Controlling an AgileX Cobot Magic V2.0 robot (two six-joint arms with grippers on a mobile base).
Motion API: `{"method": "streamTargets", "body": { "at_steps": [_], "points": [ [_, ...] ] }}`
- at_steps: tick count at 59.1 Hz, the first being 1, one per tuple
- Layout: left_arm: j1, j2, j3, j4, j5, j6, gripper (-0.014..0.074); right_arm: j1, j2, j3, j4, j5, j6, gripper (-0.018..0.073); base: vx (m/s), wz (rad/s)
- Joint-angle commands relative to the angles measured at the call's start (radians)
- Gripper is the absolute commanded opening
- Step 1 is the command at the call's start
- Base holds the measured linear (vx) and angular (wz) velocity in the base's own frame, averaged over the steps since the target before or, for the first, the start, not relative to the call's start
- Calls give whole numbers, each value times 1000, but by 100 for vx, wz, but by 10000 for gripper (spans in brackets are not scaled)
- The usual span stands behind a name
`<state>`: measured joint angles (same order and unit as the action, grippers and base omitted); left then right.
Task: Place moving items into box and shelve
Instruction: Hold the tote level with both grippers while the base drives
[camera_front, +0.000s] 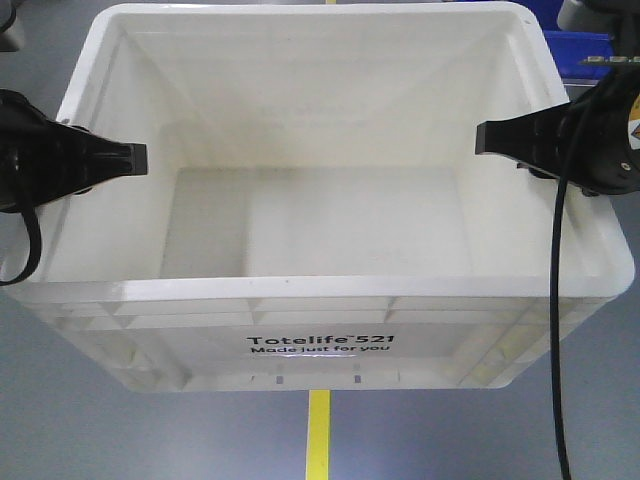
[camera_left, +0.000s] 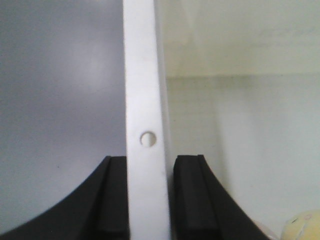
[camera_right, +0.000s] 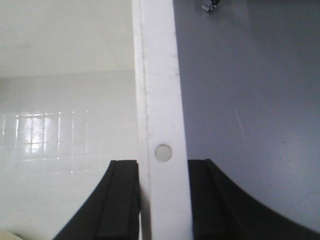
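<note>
Pinching the left rim of the white box (camera_front: 300, 290) with the left end effector (camera_front: 135, 158), one finger inside the wall, one outside. Pinching the right rim likewise with the right end effector (camera_front: 487, 138). Inside the box, glimpsed from the left wrist: a pale yellowish piece (camera_left: 304, 226).

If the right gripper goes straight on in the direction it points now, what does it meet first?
The box rim: the right gripper has its fingers on both sides of it, so the rim would probably reach the fingers' base first. Depth is unclear.
</note>
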<state>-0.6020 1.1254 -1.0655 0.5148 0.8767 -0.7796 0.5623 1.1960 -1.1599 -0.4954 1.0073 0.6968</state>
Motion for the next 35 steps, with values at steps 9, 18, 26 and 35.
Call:
{"method": "streamTargets", "body": {
  "at_steps": [9,18,26,35],
  "points": [
    [-9,-34,-45,83,-127,-12,109,-2,-31,-37,-77,-73,-3,-11,34,4],
    [-9,-34,-45,83,-127,-12,109,-2,-31,-37,-77,-73,-3,-11,35,5],
    [-9,-34,-45,83,-126,-12,109,-2,-31,-37,-77,-73,-3,-11,36,4],
    [-9,-34,-45,83,-123,-12,109,-2,-31,-37,-77,-73,-3,-11,37,3]
  ]
}}
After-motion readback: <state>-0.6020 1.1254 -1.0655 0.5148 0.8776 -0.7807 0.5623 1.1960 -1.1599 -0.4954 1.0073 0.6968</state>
